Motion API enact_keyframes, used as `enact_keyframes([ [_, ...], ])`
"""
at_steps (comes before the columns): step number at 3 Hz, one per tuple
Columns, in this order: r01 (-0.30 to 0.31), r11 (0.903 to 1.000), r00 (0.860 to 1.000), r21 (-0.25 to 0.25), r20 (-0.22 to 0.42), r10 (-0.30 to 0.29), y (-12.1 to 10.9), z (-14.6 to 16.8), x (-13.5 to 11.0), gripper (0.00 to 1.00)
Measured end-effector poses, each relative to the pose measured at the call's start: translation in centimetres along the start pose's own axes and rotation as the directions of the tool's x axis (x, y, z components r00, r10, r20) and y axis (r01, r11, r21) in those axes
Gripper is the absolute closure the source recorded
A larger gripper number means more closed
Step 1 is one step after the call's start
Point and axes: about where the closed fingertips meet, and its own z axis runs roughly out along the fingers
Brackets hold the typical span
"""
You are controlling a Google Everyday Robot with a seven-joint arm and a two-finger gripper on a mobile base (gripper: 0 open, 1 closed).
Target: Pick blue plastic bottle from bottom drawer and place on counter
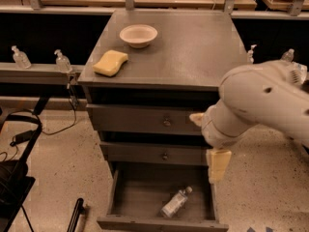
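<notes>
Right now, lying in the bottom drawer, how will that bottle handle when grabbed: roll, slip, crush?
Lying on its side in the bottom drawer, the blue plastic bottle probably rolls if nudged. It is clear plastic, so likely light, and may dent under squeeze. The gripper hangs over the drawer's right side, clear of the bottle.

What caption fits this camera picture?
Claw hangs over the right edge of the open bottom drawer; blue plastic bottle lies inside.

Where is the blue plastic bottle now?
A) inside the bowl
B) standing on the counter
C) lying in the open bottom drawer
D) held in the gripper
C: the blue plastic bottle lies on its side in the bottom drawer; the gripper hangs above the drawer's right side, apart from the bottle.
</notes>
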Motion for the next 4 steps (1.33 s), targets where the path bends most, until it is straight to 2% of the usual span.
enact_keyframes([
  [1, 0.128, 0.9889, 0.988, -0.075, 0.093, -0.121, 2.0, 8.2, -1.6, 0.00],
  [2, 0.216, 0.9761, 0.957, -0.021, 0.204, -0.208, 3.7, 14.4, -1.7, 0.00],
  [3, 0.305, 0.9521, 0.923, 0.014, 0.241, -0.300, 4.3, 16.7, -1.7, 0.00],
  [4, 0.310, 0.9508, 0.923, 0.005, 0.238, -0.302, 4.2, 16.9, -1.7, 0.00],
])
